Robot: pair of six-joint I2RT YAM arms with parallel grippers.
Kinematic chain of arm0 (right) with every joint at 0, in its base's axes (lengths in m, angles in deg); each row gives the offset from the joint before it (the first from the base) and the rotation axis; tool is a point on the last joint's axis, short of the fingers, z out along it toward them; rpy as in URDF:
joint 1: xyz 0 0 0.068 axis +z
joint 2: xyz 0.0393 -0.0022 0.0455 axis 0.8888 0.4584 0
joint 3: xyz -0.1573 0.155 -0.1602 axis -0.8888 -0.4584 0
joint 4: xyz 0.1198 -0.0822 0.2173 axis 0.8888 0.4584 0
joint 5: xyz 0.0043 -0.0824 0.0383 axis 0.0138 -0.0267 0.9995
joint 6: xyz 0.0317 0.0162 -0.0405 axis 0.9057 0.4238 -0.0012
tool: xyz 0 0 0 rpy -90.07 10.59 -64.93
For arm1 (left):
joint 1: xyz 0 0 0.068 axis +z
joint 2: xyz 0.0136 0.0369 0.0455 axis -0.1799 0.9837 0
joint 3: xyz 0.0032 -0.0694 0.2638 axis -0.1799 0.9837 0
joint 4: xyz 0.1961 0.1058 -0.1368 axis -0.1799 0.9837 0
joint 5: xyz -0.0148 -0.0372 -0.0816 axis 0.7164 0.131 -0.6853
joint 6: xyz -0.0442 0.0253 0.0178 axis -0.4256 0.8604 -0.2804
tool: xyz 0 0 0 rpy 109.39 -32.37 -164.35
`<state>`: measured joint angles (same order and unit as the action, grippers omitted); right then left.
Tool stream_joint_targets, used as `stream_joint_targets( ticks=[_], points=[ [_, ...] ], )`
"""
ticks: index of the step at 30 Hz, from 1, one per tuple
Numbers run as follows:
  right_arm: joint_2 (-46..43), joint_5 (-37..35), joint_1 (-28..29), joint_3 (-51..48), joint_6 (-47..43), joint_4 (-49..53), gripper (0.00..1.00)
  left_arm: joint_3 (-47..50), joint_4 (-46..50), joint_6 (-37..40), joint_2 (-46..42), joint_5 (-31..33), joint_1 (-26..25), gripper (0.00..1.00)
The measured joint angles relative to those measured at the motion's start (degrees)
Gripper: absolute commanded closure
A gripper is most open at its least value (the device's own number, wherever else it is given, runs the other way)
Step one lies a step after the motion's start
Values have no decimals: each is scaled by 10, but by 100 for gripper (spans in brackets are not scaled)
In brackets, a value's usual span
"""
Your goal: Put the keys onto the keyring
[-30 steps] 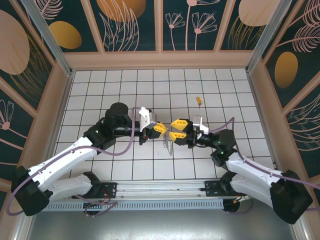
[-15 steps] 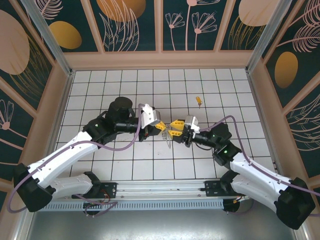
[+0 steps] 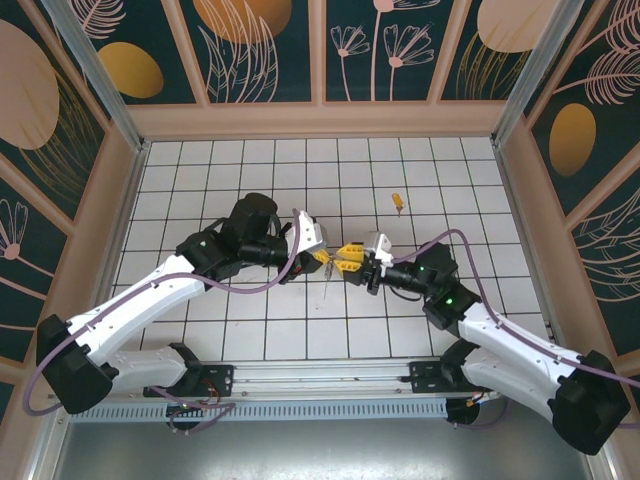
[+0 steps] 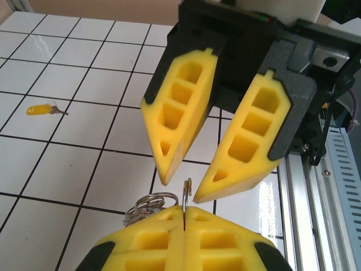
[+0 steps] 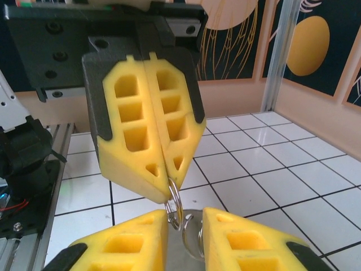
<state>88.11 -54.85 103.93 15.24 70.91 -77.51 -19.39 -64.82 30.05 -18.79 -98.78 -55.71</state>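
Left wrist: silvery coiled wire keyring [image 4: 151, 204]

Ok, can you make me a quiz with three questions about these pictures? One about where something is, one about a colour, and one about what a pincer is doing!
1. Where is the key?
A. Lying on the tiled floor, apart from both arms
B. On top of an arm
C. Leaning against the back wall

2. What colour is the key's head?
A. Blue
B. Orange-yellow
C. Green

3. What is the left pincer doing?
A. Gaping wide open with nothing in it
B. Shut on the keyring
C. Shut on the key

Answers:
1. A, because the top view shows the key alone on a white tile beyond the arms.
2. B, because the left wrist view shows its orange-yellow head against the white tile.
3. B, because its two yellow fingers are pressed together with the metal ring sticking out between them.
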Motion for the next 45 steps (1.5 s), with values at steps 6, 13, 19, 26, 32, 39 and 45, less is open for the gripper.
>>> stream_joint_targets(
  ticks=[6, 13, 19, 26, 32, 39, 45],
  points=[
    [19, -1, 8, 6, -4, -1, 85, 0, 0, 0, 3, 1, 0, 100],
    [30, 0, 11, 7, -4, -7, 100, 0, 3, 3, 9, 9, 3, 100],
    [34, 1, 12, 6, 1, -20, 100, 1, -2, 0, 5, 11, 3, 75],
    [31, 30, 13, -19, 30, -106, 100, 49, -78, -34, -37, -14, 1, 70],
    [32, 59, 12, -56, 89, -229, 100, 90, -145, -70, -70, -54, 0, 78],
    [76, 84, 8, -72, 169, -386, 100, 109, -195, -100, -95, -79, -1, 85],
    [88, 92, 7, -75, 201, -440, 100, 118, -228, -115, -97, -100, -1, 85]
  ],
)
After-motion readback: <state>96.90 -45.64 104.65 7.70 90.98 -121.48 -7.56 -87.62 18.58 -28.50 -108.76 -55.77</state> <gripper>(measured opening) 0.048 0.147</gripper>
